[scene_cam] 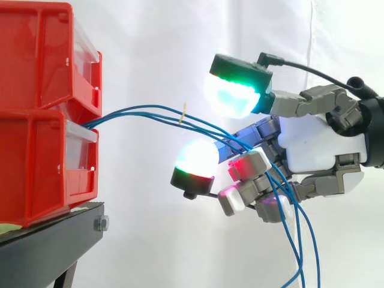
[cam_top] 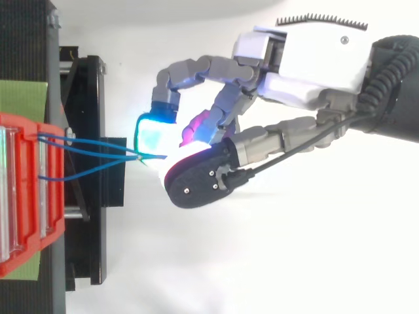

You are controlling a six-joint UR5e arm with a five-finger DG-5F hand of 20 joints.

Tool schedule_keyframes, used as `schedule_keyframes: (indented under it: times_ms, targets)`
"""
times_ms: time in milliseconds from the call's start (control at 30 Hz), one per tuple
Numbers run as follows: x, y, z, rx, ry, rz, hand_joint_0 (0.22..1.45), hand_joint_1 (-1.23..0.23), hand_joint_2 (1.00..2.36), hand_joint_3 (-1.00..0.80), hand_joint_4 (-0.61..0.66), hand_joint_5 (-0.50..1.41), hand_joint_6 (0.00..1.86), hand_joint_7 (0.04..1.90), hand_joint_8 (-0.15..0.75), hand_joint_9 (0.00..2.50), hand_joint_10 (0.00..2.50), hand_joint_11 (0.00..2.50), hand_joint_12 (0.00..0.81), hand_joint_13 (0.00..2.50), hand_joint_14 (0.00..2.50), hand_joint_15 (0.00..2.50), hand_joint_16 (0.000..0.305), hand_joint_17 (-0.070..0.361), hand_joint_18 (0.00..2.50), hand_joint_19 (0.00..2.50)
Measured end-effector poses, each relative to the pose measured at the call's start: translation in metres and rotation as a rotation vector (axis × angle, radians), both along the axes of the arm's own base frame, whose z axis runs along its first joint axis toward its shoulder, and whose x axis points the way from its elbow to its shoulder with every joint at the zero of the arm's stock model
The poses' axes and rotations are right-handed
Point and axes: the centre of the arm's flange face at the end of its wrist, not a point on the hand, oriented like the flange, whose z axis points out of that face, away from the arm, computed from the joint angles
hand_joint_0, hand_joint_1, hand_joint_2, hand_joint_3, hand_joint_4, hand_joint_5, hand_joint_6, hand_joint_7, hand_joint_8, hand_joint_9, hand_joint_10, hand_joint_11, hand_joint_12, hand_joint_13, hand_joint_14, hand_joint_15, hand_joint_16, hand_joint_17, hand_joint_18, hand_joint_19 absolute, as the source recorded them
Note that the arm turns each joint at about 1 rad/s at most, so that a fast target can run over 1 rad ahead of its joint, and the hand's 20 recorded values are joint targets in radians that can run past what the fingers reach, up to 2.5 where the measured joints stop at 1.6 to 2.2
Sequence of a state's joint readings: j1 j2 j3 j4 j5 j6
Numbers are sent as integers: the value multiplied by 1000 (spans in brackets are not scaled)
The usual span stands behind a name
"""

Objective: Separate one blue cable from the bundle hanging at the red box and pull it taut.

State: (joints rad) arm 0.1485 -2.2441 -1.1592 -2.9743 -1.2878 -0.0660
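Several thin blue cables [scene_cam: 144, 111] leave the gap between two stacked red bins [scene_cam: 36, 150] and arc right into my hand [scene_cam: 318, 144]. Past the hand they hang down to the bottom edge. A small pale tie [scene_cam: 183, 114] sits on the bundle just left of the hand. The green-glowing thumb pad [scene_cam: 234, 96] stands above the cables, and a white-cyan fingertip [scene_cam: 195, 157] is below them, well apart. The lower fingers [scene_cam: 249, 174] are curled with the cables running across them. From above, the cables [cam_top: 85, 147] converge under the hand [cam_top: 308, 65].
The bins rest on a black stand [scene_cam: 48, 240] at the left. In the top view a green sheet [cam_top: 23, 98] lies under the bins [cam_top: 19, 216]. A white curtain is behind everything, and there is open air below and right of the stand.
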Motion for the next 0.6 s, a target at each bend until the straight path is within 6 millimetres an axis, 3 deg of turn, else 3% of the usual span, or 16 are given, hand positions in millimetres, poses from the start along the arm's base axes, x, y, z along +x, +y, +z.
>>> schedule_keyframes:
  times_ms: [133,200,367,600]
  targets:
    - [-1,0,1,-1,9,-1,654,-663,1018,-293,182,-134,546,1293,365,1094,16,1147,267,1157,24,875,31,69,1112,910]
    - [-1,0,1,-1,10,0,660,-680,1019,-270,198,-159,643,1138,362,1089,15,1149,267,1155,24,877,31,69,1116,908]
    - [0,5,1,13,7,1,664,-705,1019,-265,204,-187,757,984,362,1085,14,1177,273,1158,25,888,31,70,1119,915]
    - [0,8,1,62,-1,-4,664,-740,1027,-138,152,-217,868,923,368,1067,11,1208,291,1146,23,891,33,73,1114,934]
